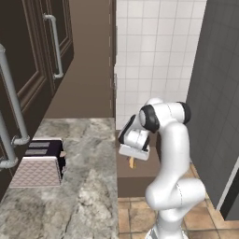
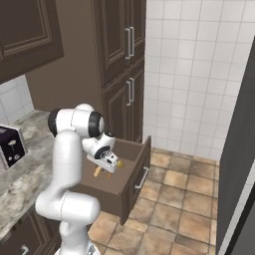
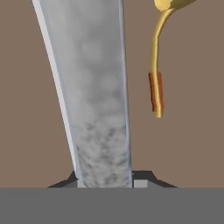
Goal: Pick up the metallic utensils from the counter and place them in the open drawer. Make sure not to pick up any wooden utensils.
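Jaws clamped on a grey-handled utensil (image 3: 98,109), gripper (image 2: 105,160) hanging over the open drawer (image 2: 130,172). Golden spoon (image 3: 157,65) already inside, just beside the jaws. Best to lower, then release clear of it.

Golden utensil (image 3: 158,65): shiny yellow, slim curved handle with an orange-brown band near its end, lying on the drawer's floor.
Grey-handled utensil (image 3: 97,100): broad mottled bluish-grey handle, clamped between the fingertips, above the drawer floor.
Open drawer (image 2: 133,172): dark brown, pulled out beside the marbled surface (image 1: 88,186).
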You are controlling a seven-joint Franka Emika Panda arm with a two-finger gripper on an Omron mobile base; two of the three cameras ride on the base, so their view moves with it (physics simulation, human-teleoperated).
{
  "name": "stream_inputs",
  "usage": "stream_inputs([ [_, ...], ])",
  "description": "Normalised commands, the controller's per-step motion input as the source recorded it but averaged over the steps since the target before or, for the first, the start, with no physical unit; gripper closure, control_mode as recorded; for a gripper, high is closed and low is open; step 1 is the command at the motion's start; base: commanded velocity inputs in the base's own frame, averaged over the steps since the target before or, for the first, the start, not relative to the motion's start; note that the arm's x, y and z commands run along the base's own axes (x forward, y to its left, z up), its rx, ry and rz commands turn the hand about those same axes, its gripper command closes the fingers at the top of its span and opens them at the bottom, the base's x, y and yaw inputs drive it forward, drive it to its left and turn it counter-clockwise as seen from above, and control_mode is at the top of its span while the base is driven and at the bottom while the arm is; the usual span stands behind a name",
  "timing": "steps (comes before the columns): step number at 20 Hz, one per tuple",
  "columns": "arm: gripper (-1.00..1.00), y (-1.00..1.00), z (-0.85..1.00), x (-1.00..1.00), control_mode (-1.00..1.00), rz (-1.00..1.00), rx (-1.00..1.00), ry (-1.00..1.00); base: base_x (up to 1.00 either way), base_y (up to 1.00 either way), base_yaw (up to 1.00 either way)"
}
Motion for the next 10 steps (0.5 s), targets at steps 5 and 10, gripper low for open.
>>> stream_inputs([
  [5,1.0,0.0,-0.28,0.13,-1.0,0.0,0.01,0.0,0.0,0.0,0.0],
  [10,1.0,0.02,-0.38,0.16,-1.0,0.0,0.0,0.04,0.0,0.0,0.0],
])
